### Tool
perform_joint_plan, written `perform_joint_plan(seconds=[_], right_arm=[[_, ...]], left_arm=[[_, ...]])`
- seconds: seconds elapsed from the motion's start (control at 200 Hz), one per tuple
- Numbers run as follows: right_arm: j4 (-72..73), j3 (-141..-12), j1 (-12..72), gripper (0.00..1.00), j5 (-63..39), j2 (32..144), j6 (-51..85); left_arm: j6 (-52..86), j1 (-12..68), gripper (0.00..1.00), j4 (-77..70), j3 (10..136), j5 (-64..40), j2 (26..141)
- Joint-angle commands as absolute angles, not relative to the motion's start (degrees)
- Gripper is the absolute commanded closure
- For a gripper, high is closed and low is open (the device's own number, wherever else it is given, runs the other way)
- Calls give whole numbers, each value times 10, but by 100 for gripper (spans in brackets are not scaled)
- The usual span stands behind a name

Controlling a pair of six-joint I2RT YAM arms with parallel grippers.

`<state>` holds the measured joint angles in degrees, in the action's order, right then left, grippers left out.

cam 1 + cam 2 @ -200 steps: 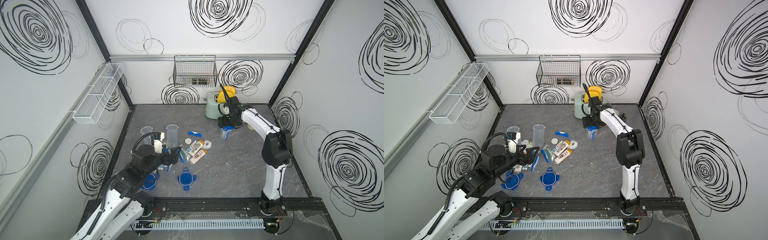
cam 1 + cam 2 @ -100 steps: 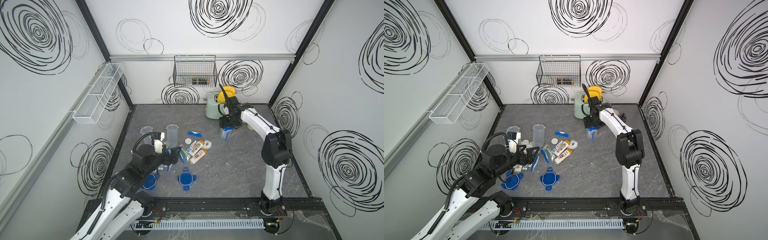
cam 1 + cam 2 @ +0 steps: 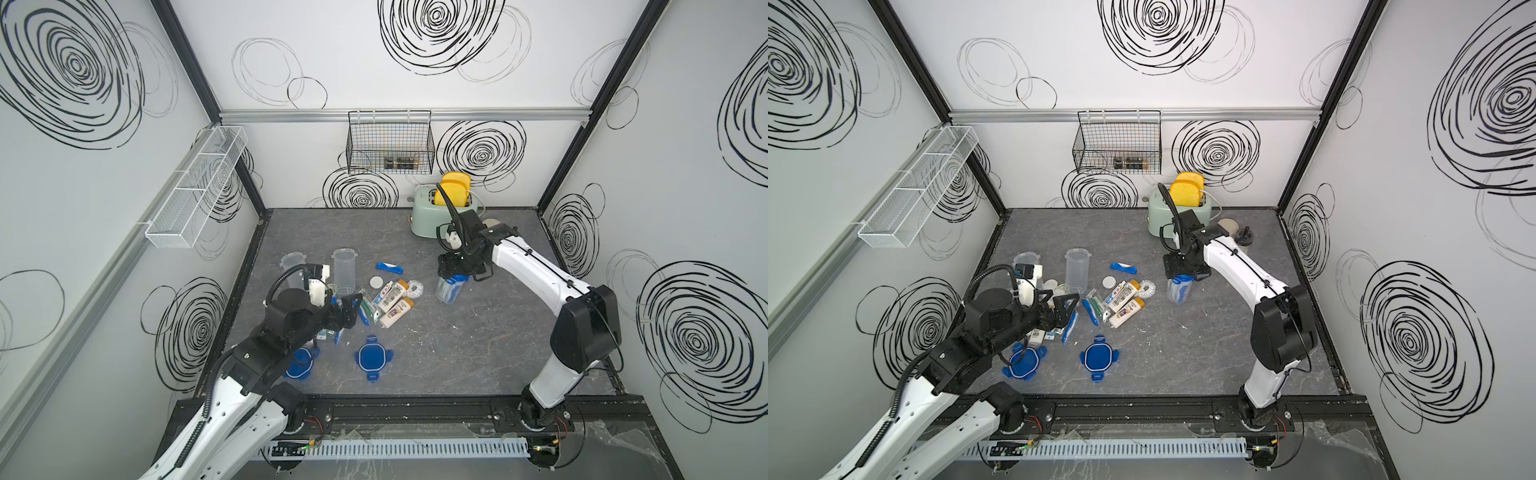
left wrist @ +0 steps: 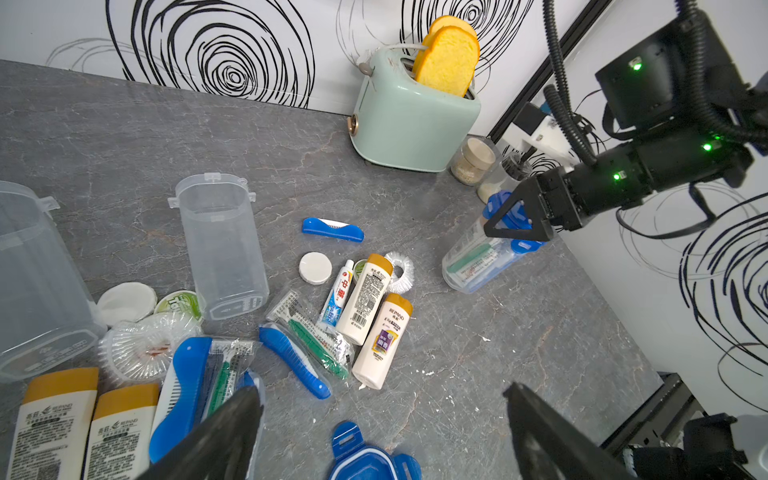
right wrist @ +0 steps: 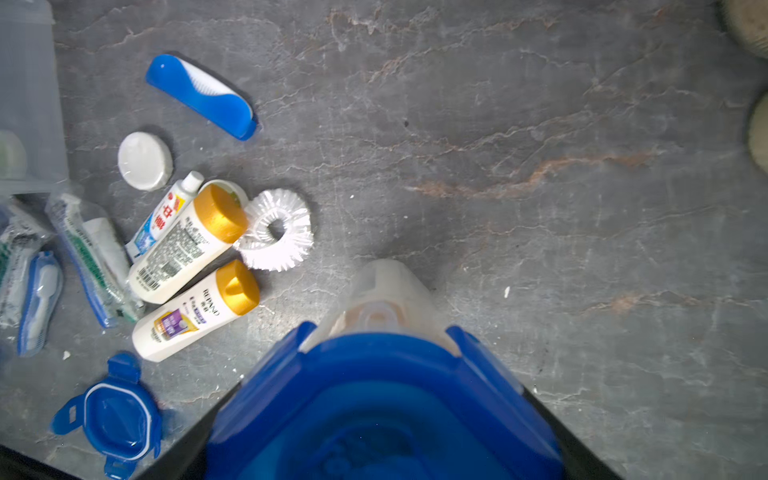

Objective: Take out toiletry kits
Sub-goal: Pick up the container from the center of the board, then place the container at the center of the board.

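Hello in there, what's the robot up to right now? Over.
Left gripper open above spilled toiletries. Right gripper shut on blue lid of full container, kit inside. Two empty containers stand aside, nothing blocking.

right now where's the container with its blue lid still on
In both top views the lidded container stands right of the loose toiletries, in front of the toaster, its lid in the right gripper.
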<state>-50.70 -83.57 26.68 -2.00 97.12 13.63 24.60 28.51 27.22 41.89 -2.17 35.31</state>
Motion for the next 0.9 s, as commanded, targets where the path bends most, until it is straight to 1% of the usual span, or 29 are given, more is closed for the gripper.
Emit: perform_joint_plan(seconds=[0.0, 0.145, 0.225, 0.405, 0.445, 0.47, 0.495, 0.64, 0.841, 0.896], right_arm=[[-473, -822, 272, 31, -11, 958, 155], [-464, -804, 280, 31, -9, 955, 159], [-464, -799, 287, 29, -8, 959, 158], [-466, -800, 304, 12, -6, 958, 150], [-465, -801, 306, 7, -9, 953, 150], [-464, -801, 308, 0, -11, 951, 150], [-463, -800, 307, 2, -15, 946, 148], [-469, -802, 305, 2, -18, 917, 136], [-483, -807, 277, 2, -40, 848, 129], [-479, -795, 265, 2, -45, 819, 130]], left_arm=[[242, 286, 4, 264, 414, -24, 353], [242, 288, 4, 264, 414, -21, 352], [242, 290, 4, 264, 414, -20, 352], [242, 289, 5, 262, 416, -36, 362], [241, 289, 5, 263, 419, -39, 365], [242, 289, 5, 265, 420, -38, 367], [242, 290, 6, 266, 423, -38, 369], [242, 290, 8, 262, 448, -61, 381], [261, 290, 13, 211, 492, -141, 434], [262, 290, 17, 193, 508, -174, 461]])
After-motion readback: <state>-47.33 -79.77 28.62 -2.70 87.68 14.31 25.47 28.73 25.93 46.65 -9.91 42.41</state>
